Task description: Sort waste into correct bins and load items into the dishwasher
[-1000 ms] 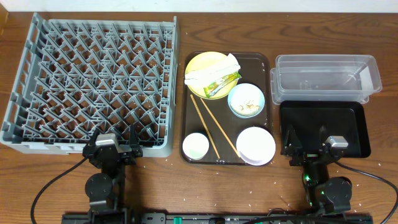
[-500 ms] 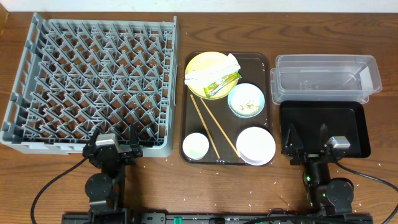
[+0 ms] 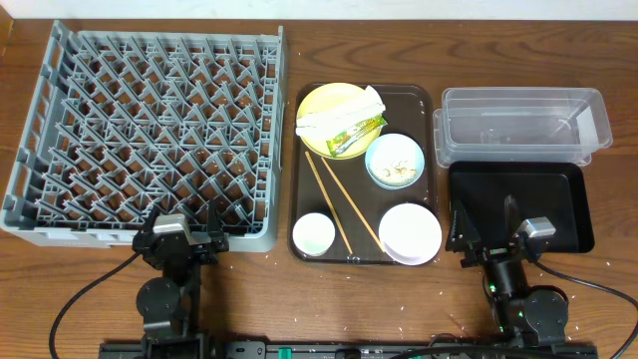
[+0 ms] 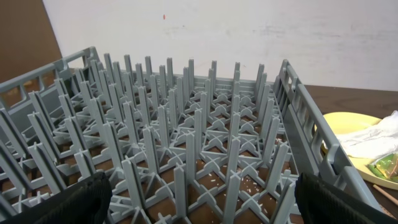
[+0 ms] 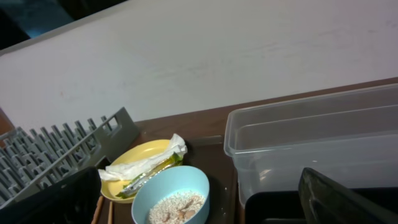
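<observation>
Rack [image 3: 150,130]: 9 o'clock, no dishes yet.
Tray [image 3: 411,108]: middle — holds dishes and trash together.
Tub [image 3: 523,125], black tray [image 3: 538,194]: 3 o'clock, for trash.
Plate [image 3: 324,100]: tray's 12 o'clock, wrapper [image 3: 344,113] on it.
Left gripper [image 3: 186,224], right gripper [image 3: 488,224]: 6 o'clock, jaws spread wide — likely ready to grab.

A dark brown tray [image 3: 411,106] is set at the middle of a wooden table [image 3: 299,299]. A white wall [image 4: 249,31] is seen behind the table.
</observation>
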Controlling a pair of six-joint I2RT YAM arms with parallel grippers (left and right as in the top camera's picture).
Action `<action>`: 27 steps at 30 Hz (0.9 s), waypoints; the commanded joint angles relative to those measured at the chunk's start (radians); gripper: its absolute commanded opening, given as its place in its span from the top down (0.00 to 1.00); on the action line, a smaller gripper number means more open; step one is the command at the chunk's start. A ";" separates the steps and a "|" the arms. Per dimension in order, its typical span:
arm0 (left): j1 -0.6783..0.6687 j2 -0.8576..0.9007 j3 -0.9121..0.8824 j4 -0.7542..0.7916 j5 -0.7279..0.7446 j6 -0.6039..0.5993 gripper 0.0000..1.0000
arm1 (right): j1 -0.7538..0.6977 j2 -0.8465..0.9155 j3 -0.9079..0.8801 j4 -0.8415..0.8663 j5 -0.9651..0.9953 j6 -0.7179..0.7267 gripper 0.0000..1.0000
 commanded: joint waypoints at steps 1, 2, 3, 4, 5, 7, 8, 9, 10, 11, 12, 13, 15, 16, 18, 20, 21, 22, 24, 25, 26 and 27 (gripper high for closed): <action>-0.005 -0.002 -0.015 -0.038 -0.002 0.014 0.06 | 0.008 0.020 0.044 0.002 -0.014 -0.012 0.01; -0.005 -0.002 -0.015 -0.038 -0.002 0.014 0.06 | 0.008 0.034 0.055 0.002 -0.019 -0.012 0.01; -0.005 -0.002 -0.015 -0.038 -0.002 0.014 0.06 | 0.008 0.046 0.064 0.003 -0.022 -0.012 0.01; -0.005 -0.002 -0.015 -0.038 -0.002 0.014 0.06 | 0.008 0.068 0.079 0.003 -0.027 -0.012 0.01; -0.005 -0.002 -0.015 -0.038 -0.002 0.014 0.06 | 0.008 0.087 0.091 0.003 -0.031 -0.013 0.01; -0.005 -0.002 -0.015 -0.038 -0.002 0.014 0.06 | 0.008 0.139 0.125 0.003 -0.040 -0.013 0.01; -0.005 -0.002 -0.015 -0.038 -0.002 0.014 0.06 | 0.008 0.172 0.146 0.002 -0.044 -0.013 0.01; -0.005 -0.002 -0.015 -0.038 -0.002 0.014 0.06 | 0.008 0.200 0.166 0.003 -0.051 -0.014 0.01; -0.005 -0.002 -0.015 -0.038 -0.002 0.014 0.06 | 0.008 0.238 0.192 0.003 -0.065 -0.021 0.01; -0.005 -0.002 -0.015 -0.038 -0.002 0.014 0.06 | 0.008 0.278 0.220 0.002 -0.082 -0.032 0.01; -0.005 -0.002 -0.015 -0.038 -0.002 0.014 0.05 | 0.008 0.327 0.256 0.002 -0.099 -0.044 0.01; -0.005 -0.002 -0.015 -0.038 -0.002 0.014 0.06 | 0.008 0.357 0.278 0.002 -0.110 -0.047 0.01; -0.005 -0.002 -0.015 -0.038 -0.002 0.014 0.06 | 0.008 0.450 0.350 -0.003 -0.146 -0.061 0.01; -0.005 -0.002 -0.015 -0.038 -0.002 0.014 0.06 | 0.008 0.507 0.395 -0.011 -0.167 -0.061 0.01; -0.005 -0.002 -0.015 -0.038 -0.002 0.014 0.06 | 0.008 0.610 0.483 -0.036 -0.212 -0.061 0.01; -0.005 -0.002 -0.015 -0.038 -0.002 0.014 0.06 | 0.008 0.710 0.570 -0.073 -0.257 -0.061 0.01; -0.005 -0.002 -0.015 -0.038 -0.002 0.014 0.06 | 0.008 0.764 0.619 -0.100 -0.285 -0.061 0.01; -0.005 -0.002 -0.015 -0.038 -0.002 0.014 0.06 | 0.008 0.806 0.658 -0.124 -0.306 -0.061 0.01; -0.005 -0.002 -0.015 -0.038 -0.002 0.014 0.06 | 0.009 0.914 0.756 -0.185 -0.353 -0.063 0.01; -0.005 -0.002 -0.015 -0.038 -0.002 0.014 0.06 | 0.009 0.959 0.796 -0.208 -0.373 -0.069 0.01; -0.005 -0.002 -0.015 -0.038 -0.002 0.014 0.06 | 0.009 1.008 0.840 -0.232 -0.394 -0.080 0.01; -0.005 -0.002 -0.015 -0.038 -0.002 0.014 0.06 | 0.010 1.063 0.890 -0.260 -0.414 -0.088 0.01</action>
